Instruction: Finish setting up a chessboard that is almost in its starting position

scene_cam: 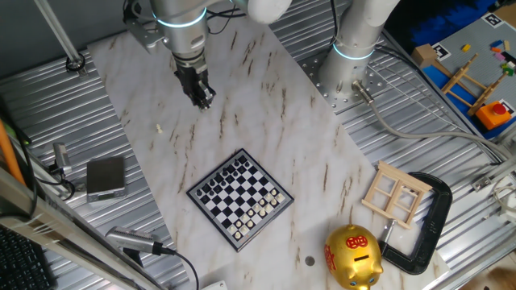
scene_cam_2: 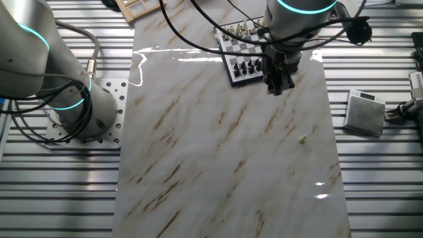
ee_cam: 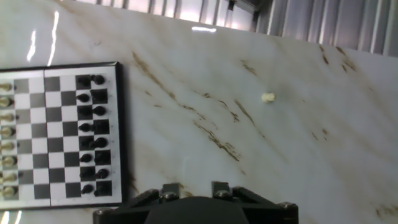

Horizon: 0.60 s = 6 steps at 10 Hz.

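1. Gripper (scene_cam: 203, 98): hangs over bare marble, well apart from the board; fingers are partly open with nothing between them (tips visible at the bottom edge of the hand view).
2. Chessboard (scene_cam: 240, 199): lies flat on the marble table (scene_cam: 266, 89), turned diamond-wise in one fixed view, black pieces (ee_cam: 93, 134) along one edge, cream pieces (ee_cam: 6, 146) along the opposite edge.
3. Small cream piece (ee_cam: 268, 97): lies alone on the marble, away from the board.
4. Golden piggy bank (scene_cam: 353, 256), wooden lattice (scene_cam: 395, 193) and black clamp (scene_cam: 427, 225): near the table's corner.
5. Grey box (scene_cam_2: 365, 112): beside the table.
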Tool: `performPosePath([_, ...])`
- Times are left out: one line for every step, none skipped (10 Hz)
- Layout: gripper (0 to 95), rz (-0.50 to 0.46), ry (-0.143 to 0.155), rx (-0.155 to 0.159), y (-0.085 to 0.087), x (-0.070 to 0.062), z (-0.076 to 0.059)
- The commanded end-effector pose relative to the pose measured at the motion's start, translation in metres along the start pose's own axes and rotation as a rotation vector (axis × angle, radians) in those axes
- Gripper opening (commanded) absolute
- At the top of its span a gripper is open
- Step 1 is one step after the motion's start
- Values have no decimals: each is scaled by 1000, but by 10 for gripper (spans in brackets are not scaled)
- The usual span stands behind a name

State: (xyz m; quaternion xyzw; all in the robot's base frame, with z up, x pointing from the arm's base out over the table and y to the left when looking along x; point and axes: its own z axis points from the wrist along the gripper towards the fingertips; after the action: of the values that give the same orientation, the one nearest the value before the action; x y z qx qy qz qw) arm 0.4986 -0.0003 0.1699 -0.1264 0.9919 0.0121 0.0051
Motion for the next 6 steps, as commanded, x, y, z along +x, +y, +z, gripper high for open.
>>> performPosePath([0, -50, 8, -11, 0, -1, 0])
performPosePath([0, -64, 10, -12, 0, -1, 0])
performPosePath([0, -74, 10, -13, 0, -1, 0])
performPosePath([0, -84, 9, -15, 0, -1, 0])
performPosePath([0, -97, 12, -20, 0, -1, 0])
performPosePath([0, -96, 16, -20, 0, -1, 0])
